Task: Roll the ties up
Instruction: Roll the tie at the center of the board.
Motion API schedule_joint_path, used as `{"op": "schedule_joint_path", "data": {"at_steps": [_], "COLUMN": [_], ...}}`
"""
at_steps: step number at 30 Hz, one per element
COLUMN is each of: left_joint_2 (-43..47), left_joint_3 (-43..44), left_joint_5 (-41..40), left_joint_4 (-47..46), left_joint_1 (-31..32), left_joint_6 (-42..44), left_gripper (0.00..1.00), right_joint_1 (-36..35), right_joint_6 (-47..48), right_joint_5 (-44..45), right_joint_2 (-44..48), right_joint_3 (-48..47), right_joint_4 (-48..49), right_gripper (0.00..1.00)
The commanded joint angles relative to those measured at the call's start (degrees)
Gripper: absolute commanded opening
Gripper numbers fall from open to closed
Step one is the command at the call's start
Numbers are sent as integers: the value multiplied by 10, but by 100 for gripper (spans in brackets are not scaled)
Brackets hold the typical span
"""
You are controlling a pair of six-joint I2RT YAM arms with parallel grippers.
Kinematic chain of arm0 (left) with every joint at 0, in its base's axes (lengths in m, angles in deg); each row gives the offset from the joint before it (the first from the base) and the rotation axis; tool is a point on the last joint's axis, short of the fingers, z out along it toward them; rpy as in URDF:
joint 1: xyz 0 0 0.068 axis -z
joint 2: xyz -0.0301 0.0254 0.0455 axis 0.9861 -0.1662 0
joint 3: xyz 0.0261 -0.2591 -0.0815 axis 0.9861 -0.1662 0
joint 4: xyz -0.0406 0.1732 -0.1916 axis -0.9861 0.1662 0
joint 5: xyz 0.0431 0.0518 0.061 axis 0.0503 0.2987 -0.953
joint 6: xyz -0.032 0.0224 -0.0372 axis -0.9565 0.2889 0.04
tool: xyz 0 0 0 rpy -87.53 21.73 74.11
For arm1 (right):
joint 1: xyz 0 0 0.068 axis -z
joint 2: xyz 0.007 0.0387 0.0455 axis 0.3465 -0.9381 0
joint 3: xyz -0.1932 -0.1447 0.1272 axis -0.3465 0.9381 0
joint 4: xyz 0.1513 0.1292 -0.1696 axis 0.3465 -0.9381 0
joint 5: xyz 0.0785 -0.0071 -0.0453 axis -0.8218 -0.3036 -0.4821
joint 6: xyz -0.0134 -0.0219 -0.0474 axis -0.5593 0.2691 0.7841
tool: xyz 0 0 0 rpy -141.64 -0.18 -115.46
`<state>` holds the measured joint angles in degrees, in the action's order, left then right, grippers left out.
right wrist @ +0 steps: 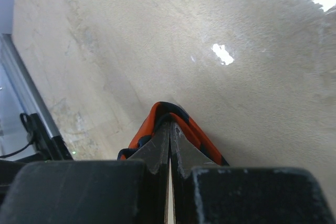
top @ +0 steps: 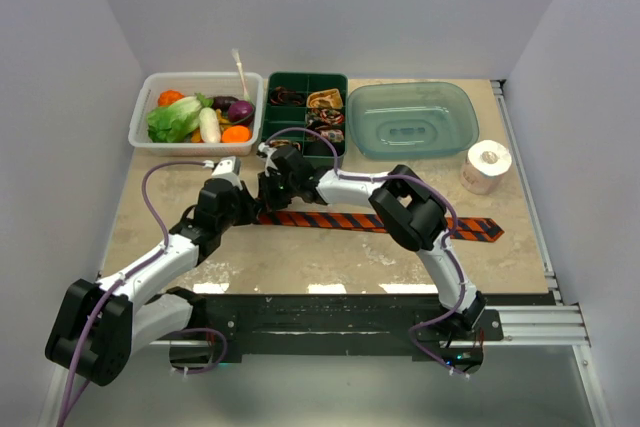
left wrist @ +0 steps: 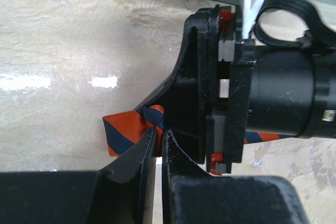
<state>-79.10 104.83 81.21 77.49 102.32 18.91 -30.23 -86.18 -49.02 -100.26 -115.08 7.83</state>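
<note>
While left end of striped tie (top: 400,223) sits folded on surface (top: 330,259): left tool (left wrist: 159,132) near-closed, pinching fold; right tool (right wrist: 170,125) clamped on same fold. Fabric judged soft, light, slippery; grip at fold edge.

Plain pale grey walls (top: 330,7) fill the frame's top and sides. The beige marbled counter (top: 300,257) carries bright glare patches (top: 327,288).

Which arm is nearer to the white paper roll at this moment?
Right. The right arm bends its elbow to the left of the paper roll, apart from it. The left arm lies on the table's opposite, left side, its jaws closed on the striped tie.
</note>
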Motion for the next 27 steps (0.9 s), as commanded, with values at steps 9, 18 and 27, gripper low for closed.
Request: {"op": "schedule_joint_path", "data": {"at_steps": [9, 18, 27], "left_joint_2": [-14, -54, -82], "left_joint_3": [15, 10, 21], "left_joint_5": [-7, 9, 9], "left_joint_4": [-33, -66, -84], "left_joint_1": [4, 8, 24], "left_joint_6": [15, 7, 4], "left_gripper": [0, 0, 0], "right_joint_1": [-2, 8, 15], "right_joint_6": [82, 97, 106], "right_joint_5": [137, 172, 186], "right_joint_2": [41, 99, 121], "right_joint_3": [-55, -15, 1], "right_joint_4": [-187, -179, -187], "right_gripper": [0, 0, 0]}}
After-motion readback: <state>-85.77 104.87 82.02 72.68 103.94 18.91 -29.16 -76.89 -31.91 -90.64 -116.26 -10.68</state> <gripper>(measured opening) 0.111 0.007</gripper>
